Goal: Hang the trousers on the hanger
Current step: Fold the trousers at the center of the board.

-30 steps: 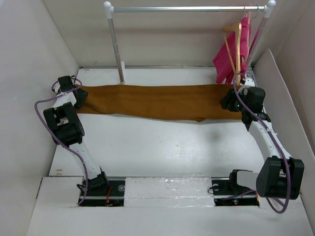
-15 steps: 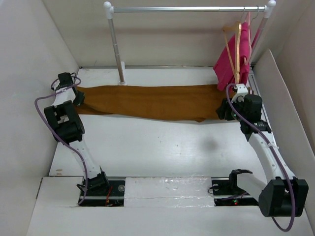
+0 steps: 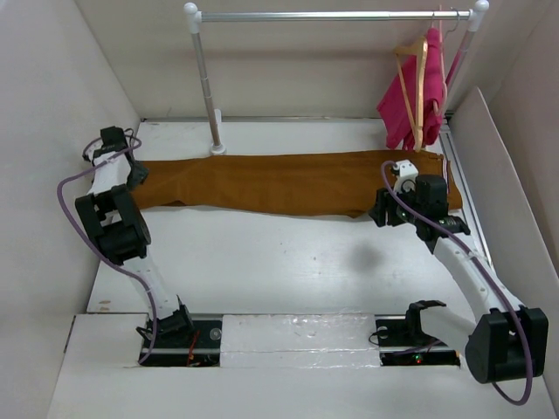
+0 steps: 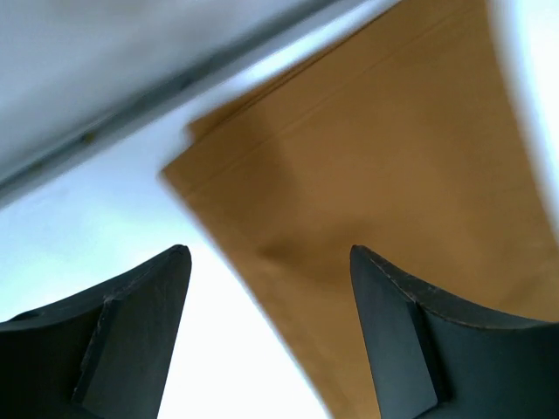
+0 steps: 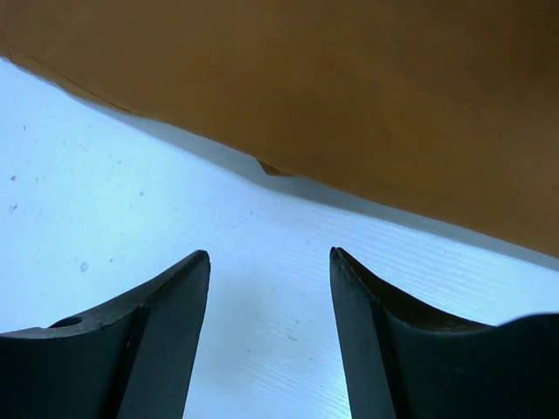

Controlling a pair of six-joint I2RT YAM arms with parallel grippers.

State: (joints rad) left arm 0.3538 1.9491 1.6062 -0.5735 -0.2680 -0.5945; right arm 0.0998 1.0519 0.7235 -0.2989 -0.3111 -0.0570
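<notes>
The rust-brown trousers [image 3: 279,182] lie flat across the back of the white table, with the pale striped waistband at their right end. My left gripper [image 3: 133,175] is open and empty over their left end. In the left wrist view [image 4: 269,253] the cloth's corner [image 4: 384,166] lies under and between the jaws. My right gripper [image 3: 377,212] is open and empty just in front of the trousers' near edge. In the right wrist view [image 5: 269,253] it hovers over bare table, with the cloth [image 5: 332,87] beyond the tips. The tan wooden hanger [image 3: 421,83] hangs on the rail at the far right.
A white-and-silver clothes rail [image 3: 332,16] spans the back, its left post [image 3: 206,87] standing just behind the trousers. A bright pink garment [image 3: 409,109] hangs beside the hanger. White walls close in on the left and right.
Both grippers opened wider; the trousers still lie flat on the table. The right gripper drew back towards the front left. The left gripper shifted slightly left.
</notes>
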